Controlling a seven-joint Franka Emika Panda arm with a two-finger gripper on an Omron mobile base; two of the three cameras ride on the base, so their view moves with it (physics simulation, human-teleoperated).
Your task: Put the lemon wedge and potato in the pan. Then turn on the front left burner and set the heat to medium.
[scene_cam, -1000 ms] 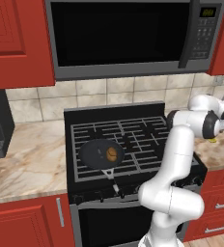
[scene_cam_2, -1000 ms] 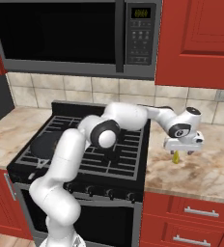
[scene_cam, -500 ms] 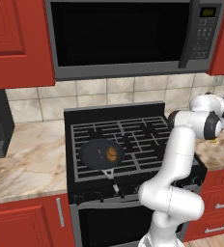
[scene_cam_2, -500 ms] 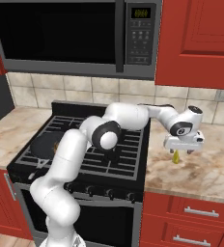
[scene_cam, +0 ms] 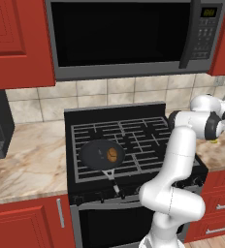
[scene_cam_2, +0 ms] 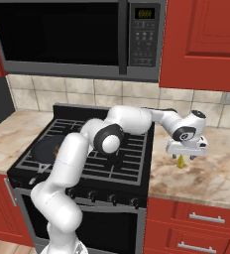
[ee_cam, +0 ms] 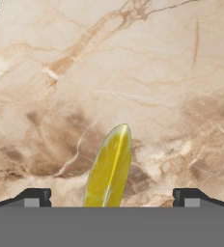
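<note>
Left base view: round dark grey skillet pan (scene_cam: 102,154) on the front left section of the black cast-iron grate (scene_cam: 134,145); small brown-orange oval potato (scene_cam: 113,154) inside it.

Right base view: two-finger gripper (scene_cam_2: 185,155) low over the beige marbled counter (scene_cam_2: 206,171), right of the stove.

Hand view: thin glossy yellow lemon wedge (ee_cam: 109,168), standing on edge, between wide-spread fingertips (ee_cam: 34,197), untouched. Risk: closing off-centre may tip or squirt the narrow wedge aside.

Potato (scene_cam: 112,154) in pan (scene_cam: 92,154); lemon wedge (ee_cam: 109,169) on counter.
</note>
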